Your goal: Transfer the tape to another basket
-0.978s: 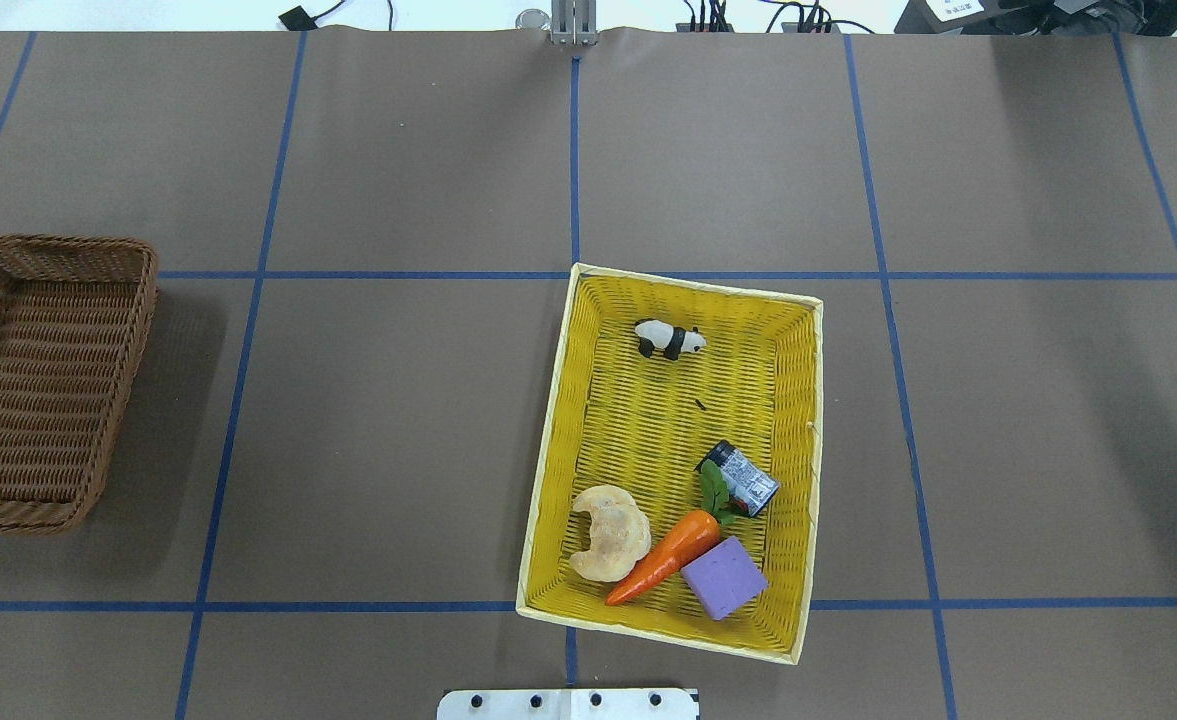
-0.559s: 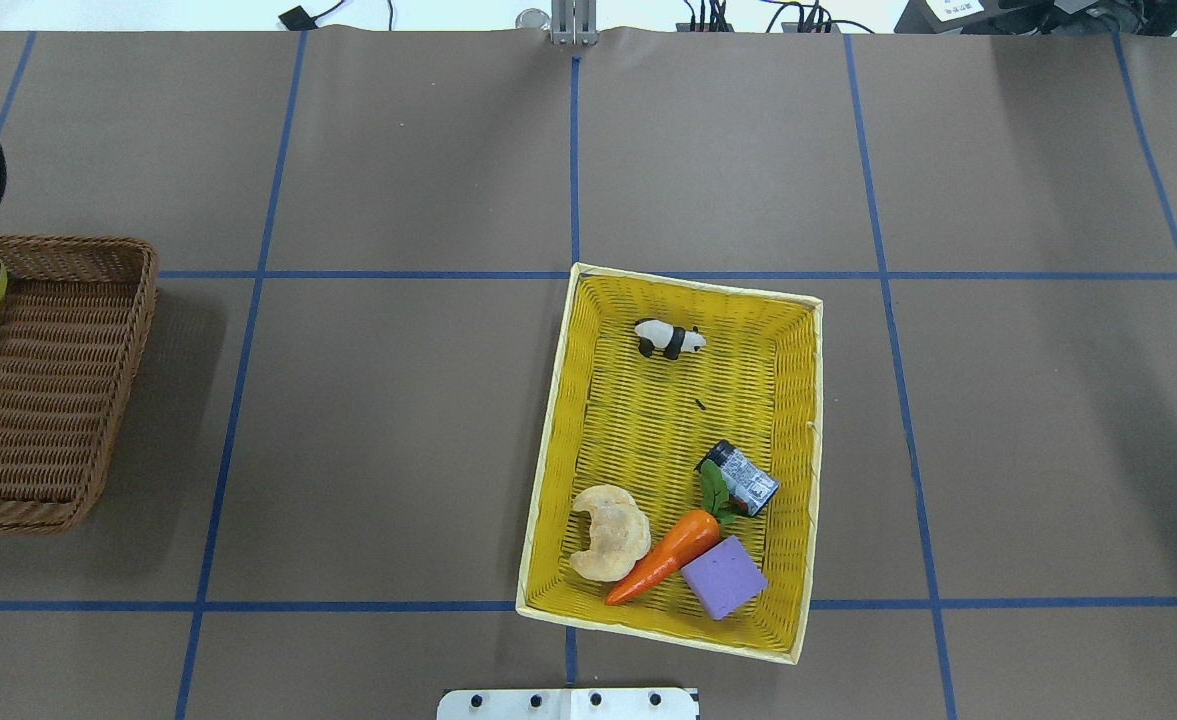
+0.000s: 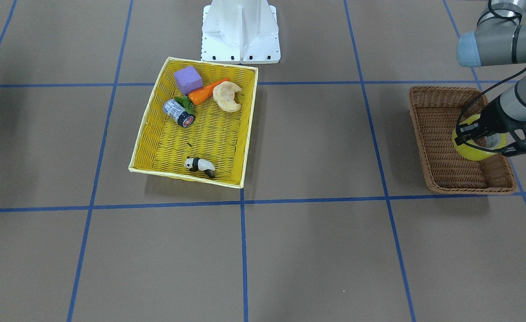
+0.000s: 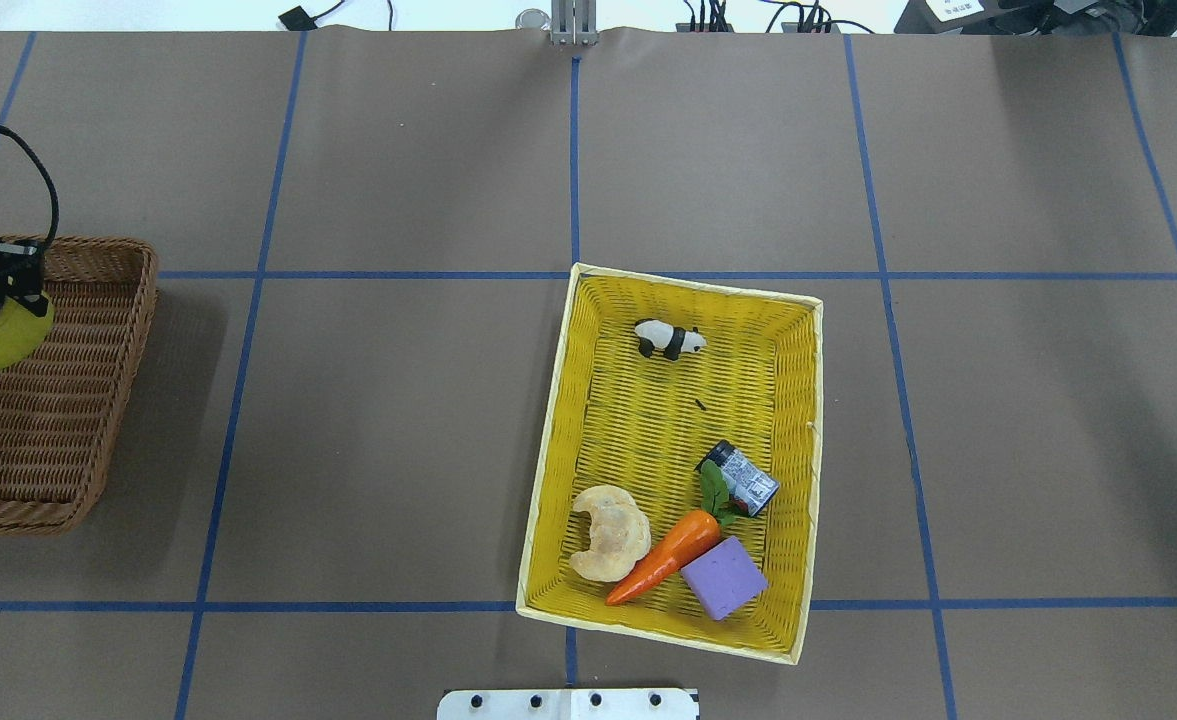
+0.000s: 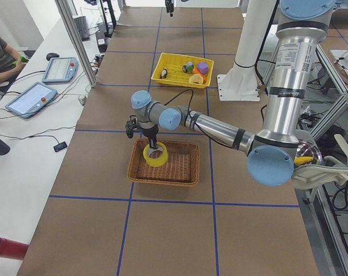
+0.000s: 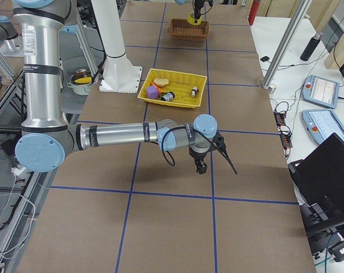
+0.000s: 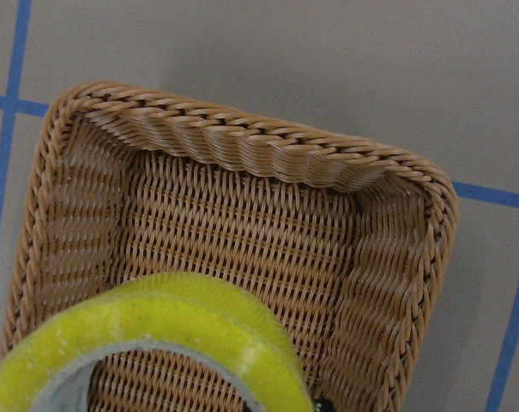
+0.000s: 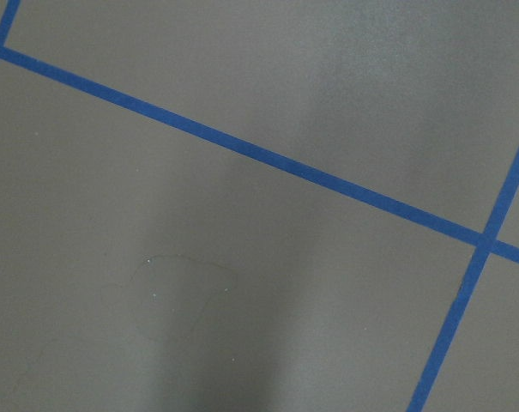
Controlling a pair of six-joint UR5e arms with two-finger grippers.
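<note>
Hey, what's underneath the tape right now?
The basket's bare woven floor; the tape is over it, held in the left gripper. The patch directly beneath the roll is hidden.

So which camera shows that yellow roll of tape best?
The left-side view: the whole tape ring shows, held over the brown basket. Front view has the pincer covering part, overhead crops it, the wrist camera catches an arc.

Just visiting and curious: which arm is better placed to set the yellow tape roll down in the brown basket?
Left. The left hand grips the tape right above the brown basket. The right hand hangs over the table beyond the yellow basket, far from both.
</note>
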